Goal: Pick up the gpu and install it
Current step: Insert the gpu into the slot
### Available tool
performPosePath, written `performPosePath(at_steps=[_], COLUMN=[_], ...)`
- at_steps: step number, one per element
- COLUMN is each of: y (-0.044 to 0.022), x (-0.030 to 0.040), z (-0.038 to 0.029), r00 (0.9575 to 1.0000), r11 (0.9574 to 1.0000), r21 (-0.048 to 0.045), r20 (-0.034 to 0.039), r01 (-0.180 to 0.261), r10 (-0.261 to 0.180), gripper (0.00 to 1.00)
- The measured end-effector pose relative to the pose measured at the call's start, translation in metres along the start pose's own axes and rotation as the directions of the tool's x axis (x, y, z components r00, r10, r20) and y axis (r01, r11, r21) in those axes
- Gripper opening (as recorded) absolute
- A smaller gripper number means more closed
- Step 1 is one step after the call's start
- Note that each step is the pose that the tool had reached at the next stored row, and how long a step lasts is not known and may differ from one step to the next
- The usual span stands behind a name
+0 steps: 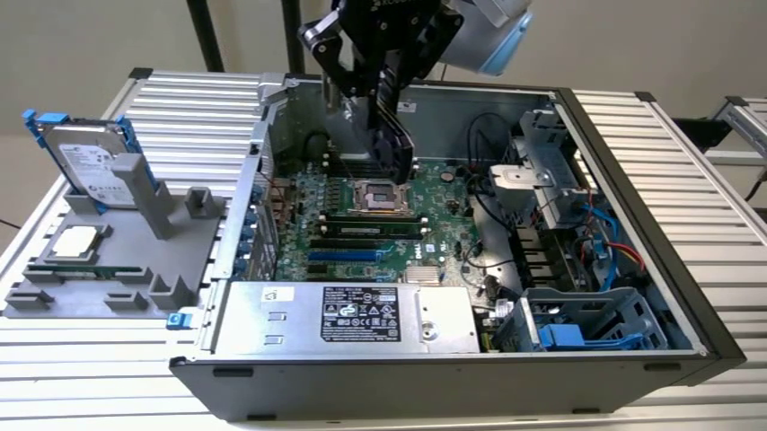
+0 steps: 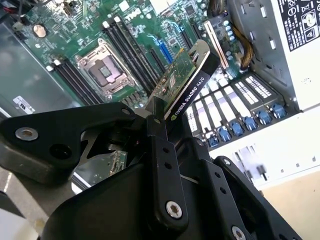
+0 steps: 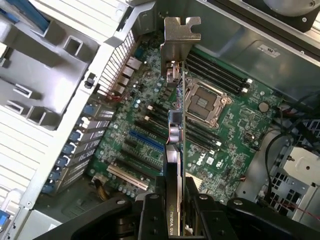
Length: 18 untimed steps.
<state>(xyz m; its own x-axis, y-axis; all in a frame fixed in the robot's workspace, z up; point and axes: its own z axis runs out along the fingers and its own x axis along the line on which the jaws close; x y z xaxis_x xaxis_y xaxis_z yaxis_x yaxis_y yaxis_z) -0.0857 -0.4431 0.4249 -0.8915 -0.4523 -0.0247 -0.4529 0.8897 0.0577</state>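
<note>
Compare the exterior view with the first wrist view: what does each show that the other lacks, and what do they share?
Exterior view: the hard drive with its labelled face, and the CPU chip lying on the grey holder. First wrist view: the gpu edge-on, silver bracket at its far end, clamped in the tool. Shared: the motherboard, its empty CPU socket, and that holder.

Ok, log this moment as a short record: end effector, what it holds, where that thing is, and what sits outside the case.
end effector: shut on the gpu, seen in both wrist views
gpu: held edge-on above the motherboard, silver bracket at the far end from the end effector, not seated in a slot
case: open, lying on its side
outside the case: hard drive and CPU chip on the grey holder, at the exterior view's left
</note>
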Motion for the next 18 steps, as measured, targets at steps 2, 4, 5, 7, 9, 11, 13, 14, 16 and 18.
performPosePath(at_steps=[2, 4, 5, 7, 9, 11, 13, 14, 16, 18], y=[-0.0003, -0.0006, -0.0008, -0.001, -0.0012, -0.0014, -0.0016, -0.0017, -0.0018, -0.0019], x=[-0.0006, -0.0012, -0.0015, -0.002, -0.0024, -0.0029, -0.0032, -0.0034, -0.0036, -0.0038], z=[0.0, 0.0, -0.0001, -0.0001, -0.0002, -0.0002, -0.0003, -0.0003, -0.0003, -0.0004], r00=[0.9999, 0.9997, 0.9996, 0.9992, 0.9985, 0.9976, 0.9965, 0.9958, 0.9943, 0.9925], r11=[0.9999, 0.9997, 0.9996, 0.9992, 0.9985, 0.9977, 0.9965, 0.9959, 0.9943, 0.9925], r21=[-0.0003, -0.0006, -0.0007, -0.0011, -0.0014, -0.0018, -0.0023, -0.0025, -0.003, -0.0035], r20=[-0.0006, -0.0013, -0.0016, -0.0023, -0.0031, -0.0039, -0.0047, -0.0052, -0.006, -0.0069], r01=[0.011, 0.022, 0.028, 0.041, 0.054, 0.068, 0.083, 0.091, 0.106, 0.122], r10=[-0.011, -0.022, -0.028, -0.041, -0.054, -0.068, -0.083, -0.091, -0.106, -0.122], gripper=[0.0, 0.0, 0.0, 0.0, 0.0, 0.0, 0.0, 0.0, 0.0, 0.0])
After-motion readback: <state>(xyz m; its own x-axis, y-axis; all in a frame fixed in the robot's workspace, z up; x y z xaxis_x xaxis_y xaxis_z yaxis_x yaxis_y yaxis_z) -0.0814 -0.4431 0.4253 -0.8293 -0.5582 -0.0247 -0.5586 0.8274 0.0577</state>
